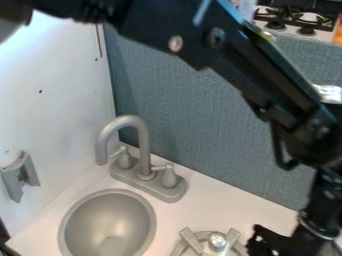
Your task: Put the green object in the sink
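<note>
White counter (217,202), black arm (264,75) bent down at right, gripper (284,245) low, grip state unclear.

Place: toy kitchen
Sink: round grey basin (80,220), lower left
Tap: grey faucet (143,142), left of centre
Stove: black burner grates (299,19), upper right

From above, one camera looks down at a slant, fairly near, on the sink (107,215) and faucet (145,150)
</note>
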